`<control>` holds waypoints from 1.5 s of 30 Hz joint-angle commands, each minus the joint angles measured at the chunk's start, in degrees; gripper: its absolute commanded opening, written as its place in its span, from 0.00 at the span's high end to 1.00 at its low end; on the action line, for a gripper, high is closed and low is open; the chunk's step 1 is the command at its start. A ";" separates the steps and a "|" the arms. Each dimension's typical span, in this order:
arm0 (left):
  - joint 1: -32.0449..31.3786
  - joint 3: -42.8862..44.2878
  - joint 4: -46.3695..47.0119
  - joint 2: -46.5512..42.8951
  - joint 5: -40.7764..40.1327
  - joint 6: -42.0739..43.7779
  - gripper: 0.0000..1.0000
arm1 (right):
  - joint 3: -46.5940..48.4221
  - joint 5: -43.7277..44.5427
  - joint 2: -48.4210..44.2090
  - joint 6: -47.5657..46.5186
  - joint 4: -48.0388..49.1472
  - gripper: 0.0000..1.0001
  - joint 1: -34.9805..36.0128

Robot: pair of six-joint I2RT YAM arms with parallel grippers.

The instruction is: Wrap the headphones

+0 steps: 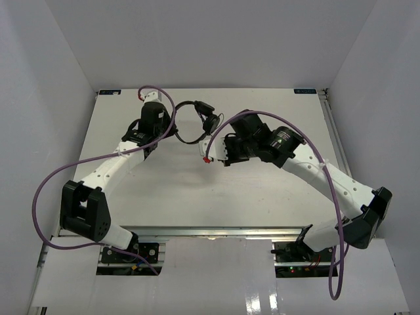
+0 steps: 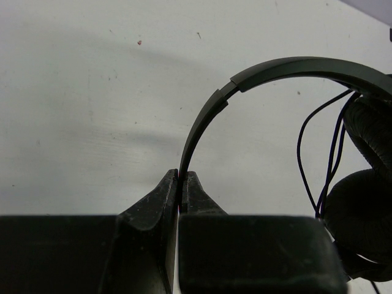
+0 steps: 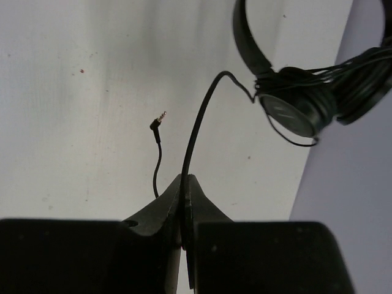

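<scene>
My left pincer is clamped shut on the thin headband of the headphones. The band arches up and over to the right, where the two padded earcups sit together. My right pincer is closed tight on the cord, which climbs to the earcups. The plug end pokes out free just left of my fingers. The headphones are between my two wrists, near the middle of the far edge of the desk.
</scene>
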 commanded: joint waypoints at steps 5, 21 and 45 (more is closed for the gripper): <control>-1.54 -0.11 0.28 -0.54 14.53 4.82 1.00 | 3.13 14.86 1.95 -7.11 4.15 0.92 2.47; -5.99 3.15 -7.27 2.97 23.14 14.09 1.00 | 0.67 24.98 2.33 -15.03 10.70 0.92 3.09; -2.52 6.68 -4.36 4.52 21.95 0.99 1.00 | -7.59 12.88 -9.20 -13.41 -1.67 0.92 6.56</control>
